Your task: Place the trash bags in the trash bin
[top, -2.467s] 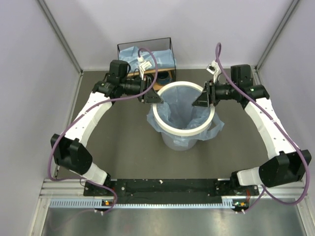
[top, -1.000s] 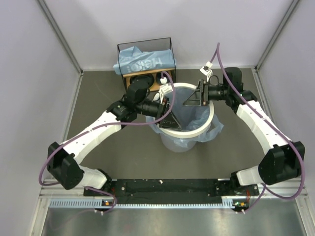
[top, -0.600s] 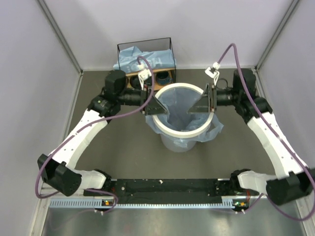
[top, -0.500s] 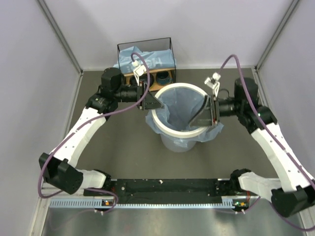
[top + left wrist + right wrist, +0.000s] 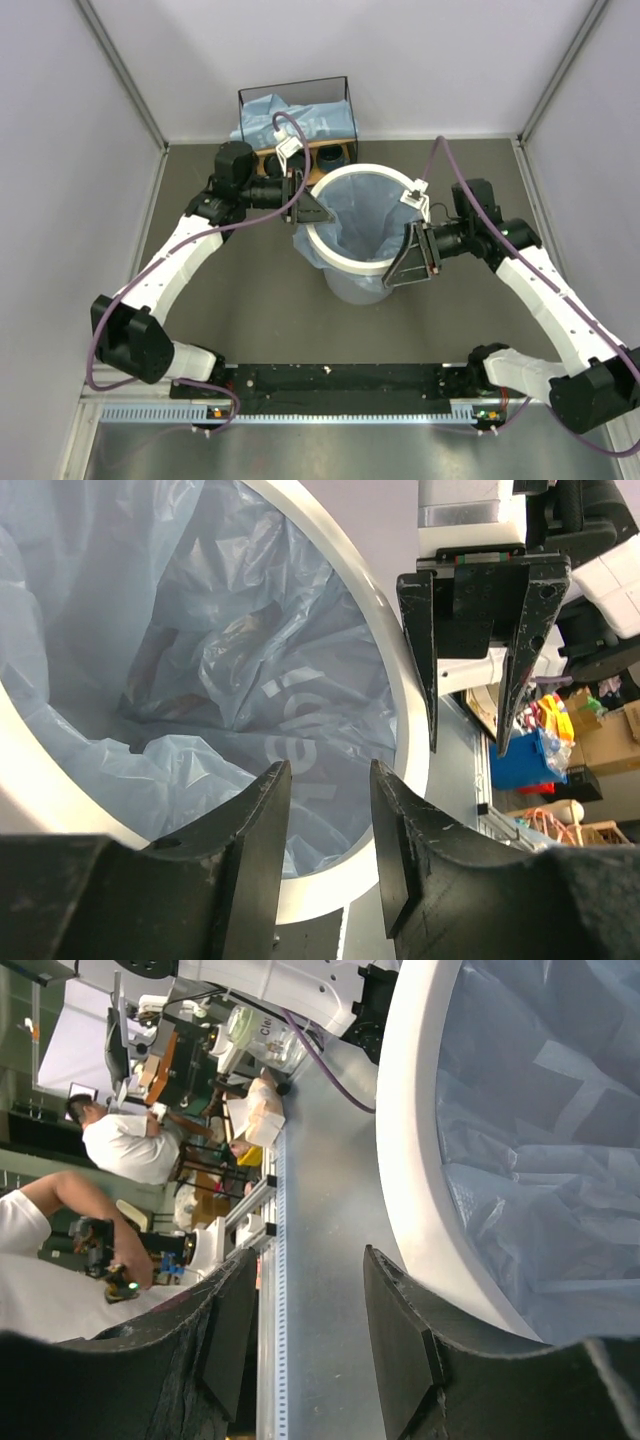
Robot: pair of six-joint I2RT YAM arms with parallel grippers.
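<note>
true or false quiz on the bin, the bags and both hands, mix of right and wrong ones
1. A light-blue trash bag sits inside the trash bin. True.
2. The left hand is clamped on that bag. False: its fingers are apart with nothing between them.
3. Another blue bag lies on the shelf behind the bin. True.
4. The white ring lies flat on the table beside the bin. False: it sits on the bin's top as its rim.
5. The right hand reaches deep into the bin. False: it is outside, by the near right of the rim, open and empty.
</note>
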